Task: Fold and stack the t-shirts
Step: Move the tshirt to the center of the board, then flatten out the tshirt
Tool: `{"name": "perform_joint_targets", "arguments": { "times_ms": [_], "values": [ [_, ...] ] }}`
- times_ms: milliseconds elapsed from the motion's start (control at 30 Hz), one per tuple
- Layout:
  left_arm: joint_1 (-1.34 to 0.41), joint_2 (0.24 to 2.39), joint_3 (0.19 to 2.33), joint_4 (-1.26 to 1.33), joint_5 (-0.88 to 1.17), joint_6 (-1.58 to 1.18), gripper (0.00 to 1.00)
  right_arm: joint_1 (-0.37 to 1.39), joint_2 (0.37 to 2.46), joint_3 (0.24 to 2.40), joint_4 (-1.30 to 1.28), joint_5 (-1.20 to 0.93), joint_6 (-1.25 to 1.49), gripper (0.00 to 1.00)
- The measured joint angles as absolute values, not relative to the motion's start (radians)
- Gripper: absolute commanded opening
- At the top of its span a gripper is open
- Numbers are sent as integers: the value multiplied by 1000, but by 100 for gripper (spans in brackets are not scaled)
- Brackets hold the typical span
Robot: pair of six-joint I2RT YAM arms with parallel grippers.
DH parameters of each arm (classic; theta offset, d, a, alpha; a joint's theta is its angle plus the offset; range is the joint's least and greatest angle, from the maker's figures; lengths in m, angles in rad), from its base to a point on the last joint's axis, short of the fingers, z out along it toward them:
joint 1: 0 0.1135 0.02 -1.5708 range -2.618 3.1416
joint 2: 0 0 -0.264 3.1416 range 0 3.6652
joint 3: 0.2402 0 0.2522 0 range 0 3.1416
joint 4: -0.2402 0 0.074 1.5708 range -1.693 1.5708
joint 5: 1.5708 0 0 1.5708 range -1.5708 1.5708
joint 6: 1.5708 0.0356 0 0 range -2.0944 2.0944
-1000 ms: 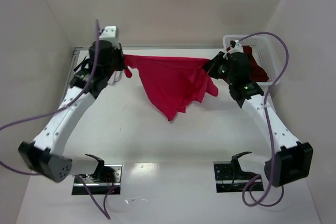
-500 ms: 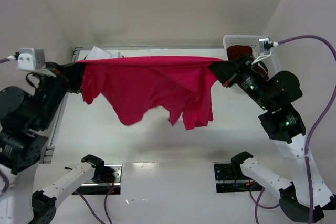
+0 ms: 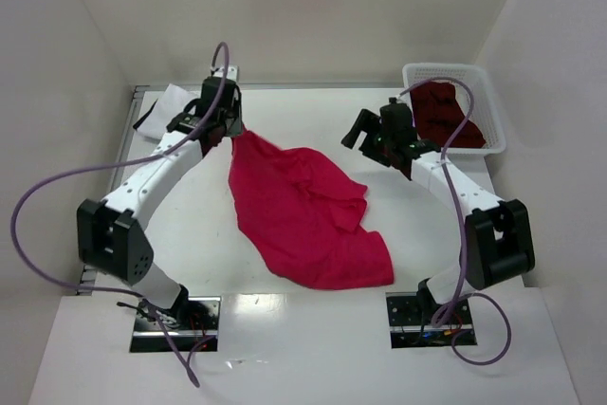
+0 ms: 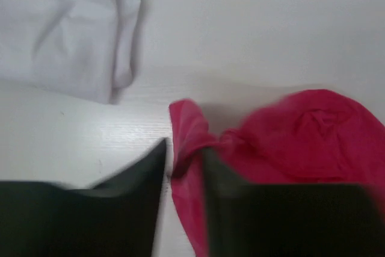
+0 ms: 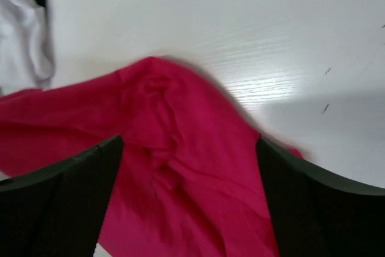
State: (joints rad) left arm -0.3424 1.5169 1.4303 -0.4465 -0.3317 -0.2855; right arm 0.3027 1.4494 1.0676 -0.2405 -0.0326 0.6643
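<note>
A crimson t-shirt [image 3: 308, 211] lies rumpled on the bench [image 3: 313, 106], its long axis running from a far-left corner to a broad near-right end.

At that far-left corner sits the left pincer [image 3: 230, 130]. The left wrist view shows its fingers narrowly parted with a twist of the red cloth [image 4: 301, 130] between them. Whether they pinch it or merely flank it cannot be told.

Off the shirt's far-right edge hovers the right pincer [image 3: 365, 135], jaws spread wide and holding nothing. In the right wrist view the red cloth [image 5: 180, 118] lies beneath and between the fingers.

The left arm is plainly the nearer. The right would have to come down toward the shirt's far edge to find a hem, and bunched folds there look likely to hide one. Nothing stands between it and the cloth.

Beyond the shirt's far-left corner, past the left pincer, rests a white t-shirt [image 3: 166, 101] with dark trim. It is near that corner but not touching it.

Well to the shirt's far right a maroon t-shirt [image 3: 441, 116] is heaped in a white lattice basket [image 3: 493, 111]. The white shirt appears folded, but no shirt appears stacked.
</note>
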Motion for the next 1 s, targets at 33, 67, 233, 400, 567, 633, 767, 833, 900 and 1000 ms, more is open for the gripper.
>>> {"name": "perform_joint_targets", "arguments": {
  "times_ms": [33,67,233,400,567,633,767,833,900,1000],
  "values": [
    [-340,1557,1431,-441,-331,-281,80,303,1475,1068,-238,-27,660,100],
    [-337,1591,1432,-437,-329,-278,85,302,1491,1068,-238,-22,656,100],
    [-302,1664,1433,-419,-327,-299,100,302,1497,1082,-221,-14,635,100],
    [-273,1627,1425,-392,-330,-355,100,304,1489,1082,-213,1,616,100],
    [-263,1454,1279,-367,-299,-440,100,358,1484,1048,-217,24,607,100],
    [-260,1391,1213,-356,-274,-481,100,403,1485,1037,-221,11,606,100],
    [-258,1328,1098,-341,-223,-558,100,503,1510,1038,-214,-19,613,97],
    [-258,1327,1054,-333,-206,-595,100,552,1539,1042,-208,-23,620,93],
    [-257,1327,1014,-327,-190,-631,100,594,1581,1050,-203,-24,624,89],
    [-247,1332,975,-316,-169,-665,100,641,1657,1078,-202,-22,631,85]
  ]
}}
